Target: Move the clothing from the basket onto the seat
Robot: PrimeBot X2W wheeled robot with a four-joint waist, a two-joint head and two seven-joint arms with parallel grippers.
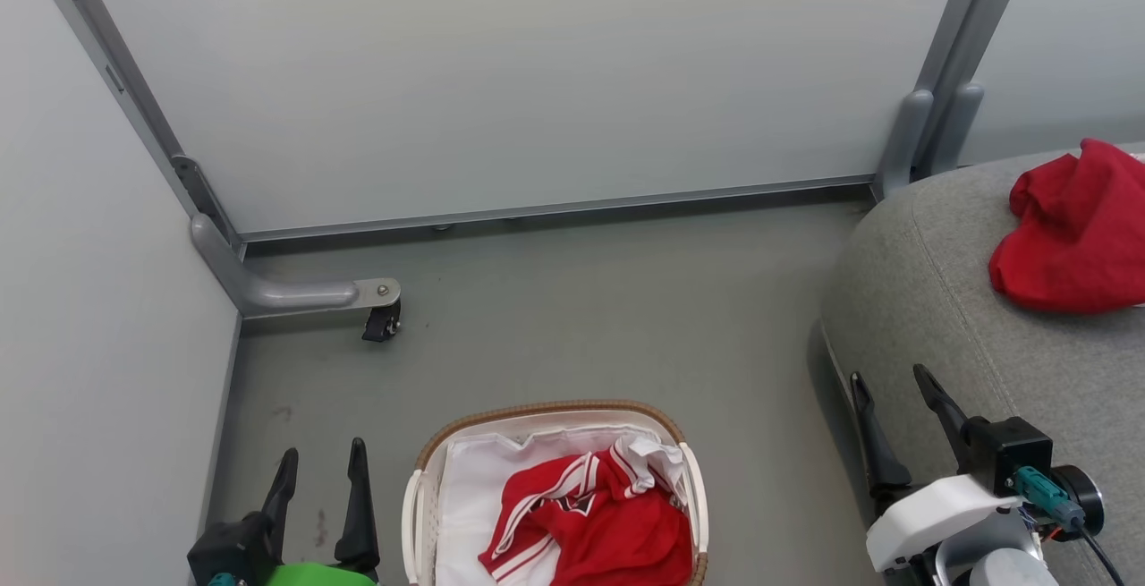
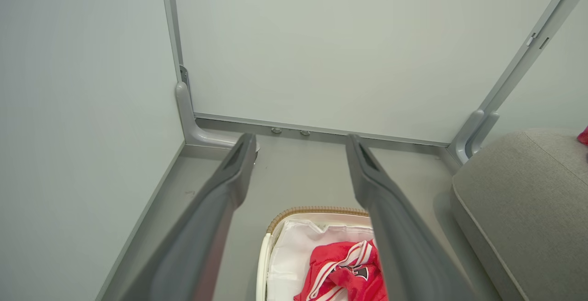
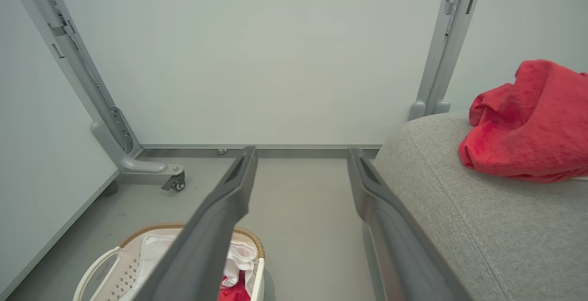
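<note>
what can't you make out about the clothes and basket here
Basket: near half cut off by head view's bottom edge.
Clothing in it: piled, garment count unclear.
Chest mark: too small to read in left wrist view; left gripper hides the clothing beside it.
Red garment on seat: cut by head view's right edge.

The left dark two-fingered end effector (image 1: 319, 468) and right dark two-fingered end effector (image 1: 893, 389) both gape empty, fingers pointing forward.

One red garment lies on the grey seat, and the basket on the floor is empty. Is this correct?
Not quite. The basket is not empty: the head view shows red striped clothing inside it. One red garment does lie on the seat.
</note>
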